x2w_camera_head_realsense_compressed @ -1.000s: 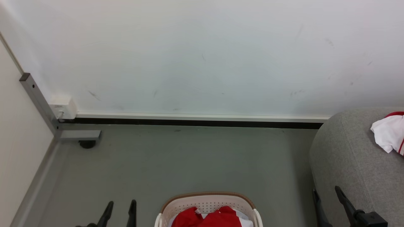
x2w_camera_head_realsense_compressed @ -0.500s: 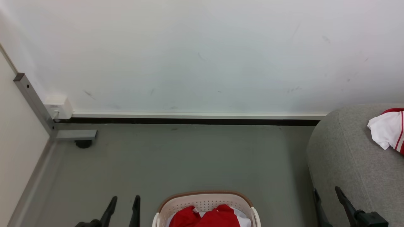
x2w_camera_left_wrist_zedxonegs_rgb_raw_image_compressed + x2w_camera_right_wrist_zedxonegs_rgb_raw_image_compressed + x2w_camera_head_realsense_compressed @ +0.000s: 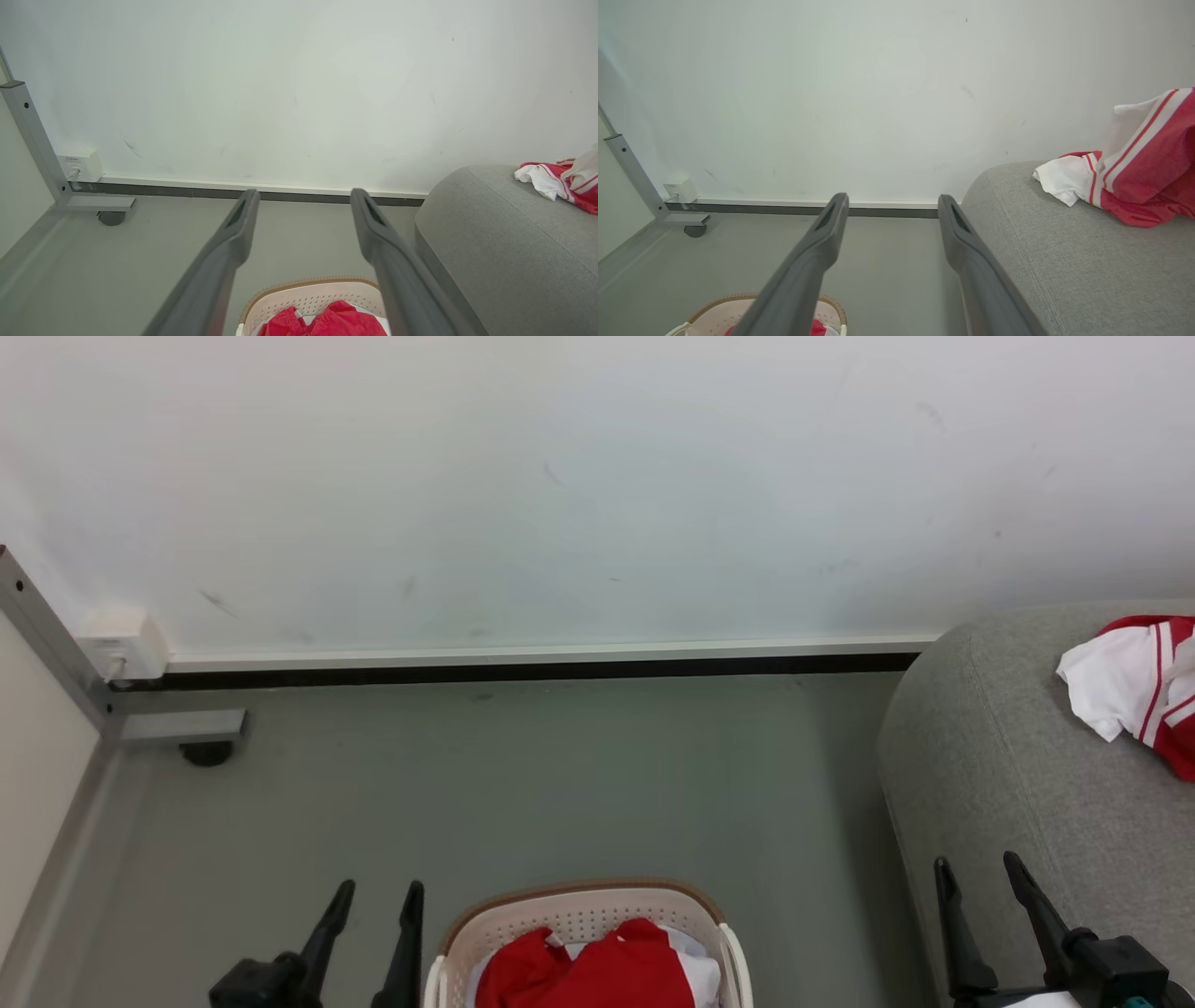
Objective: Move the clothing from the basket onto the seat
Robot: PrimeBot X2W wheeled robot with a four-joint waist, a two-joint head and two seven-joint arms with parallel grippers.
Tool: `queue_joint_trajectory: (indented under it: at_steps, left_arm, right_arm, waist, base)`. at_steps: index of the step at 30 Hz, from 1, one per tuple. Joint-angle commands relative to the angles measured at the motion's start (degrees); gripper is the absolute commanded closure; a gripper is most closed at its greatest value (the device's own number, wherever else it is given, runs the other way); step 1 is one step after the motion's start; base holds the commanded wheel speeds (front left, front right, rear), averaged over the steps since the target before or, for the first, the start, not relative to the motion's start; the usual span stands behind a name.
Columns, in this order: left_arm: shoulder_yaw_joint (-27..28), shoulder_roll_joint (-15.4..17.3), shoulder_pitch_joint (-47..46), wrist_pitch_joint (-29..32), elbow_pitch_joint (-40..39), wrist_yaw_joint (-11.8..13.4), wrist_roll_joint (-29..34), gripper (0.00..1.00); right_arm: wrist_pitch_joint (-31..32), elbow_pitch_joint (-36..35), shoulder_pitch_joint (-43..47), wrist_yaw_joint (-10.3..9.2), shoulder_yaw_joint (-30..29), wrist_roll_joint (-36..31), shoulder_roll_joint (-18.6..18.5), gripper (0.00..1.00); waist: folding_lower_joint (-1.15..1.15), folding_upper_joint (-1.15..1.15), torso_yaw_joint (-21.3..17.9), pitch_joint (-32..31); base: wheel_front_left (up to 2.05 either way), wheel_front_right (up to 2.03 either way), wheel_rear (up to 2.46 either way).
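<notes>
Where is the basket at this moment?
Head view, bottom centre: the basket stands on the floor just right of the left pincer, with the grey seat further to its right.

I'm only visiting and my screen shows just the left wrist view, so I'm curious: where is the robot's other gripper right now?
Observer: The head view has the right gripper at the lower right, seen against the near edge of the seat.
Visitor: Is it carrying one of those red shirts?
Observer: No. The right wrist view shows it open, with nothing between its jaws.
Visitor: On my screen the basket sits between the left gripper's prongs. Is that gripper over it?
Observer: Not by the head view. There the left gripper, also open, shows just left of the basket, beside its rim rather than above the clothing inside.
</notes>
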Motion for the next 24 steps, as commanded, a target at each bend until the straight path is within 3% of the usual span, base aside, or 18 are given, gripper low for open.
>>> queue_joint_trajectory:
  at_steps: [1,13,24]
  left_arm:
    - [0.0,0.5,-0.8,0.0,-0.1,0.1,-0.1,0.0]
    - [-5.3,4.9,-10.4,0.0,1.7,0.1,-2.2,0.0]
    - [-12.0,10.4,-19.8,0.0,6.0,0.1,-1.8,0.0]
  right_arm:
    - [0.0,-0.5,-0.5,-0.12,-0.1,0.8,-0.1,0.0]
    - [0.0,-3.6,-5.3,-0.13,-1.2,0.5,-0.1,0.0]
    - [0.0,-9.0,-13.9,-0.13,0.2,1.4,-0.1,0.0]
  waist:
    - [0.0,0.0,-0.8,0.7]
    - [0.0,0.0,-2.4,9.1]
    - [0.0,0.0,-5.4,22.5]
  base:
    - [0.0,0.0,0.0]
    - [0.0,0.0,0.0]
    - [0.0,0.0,0.0]
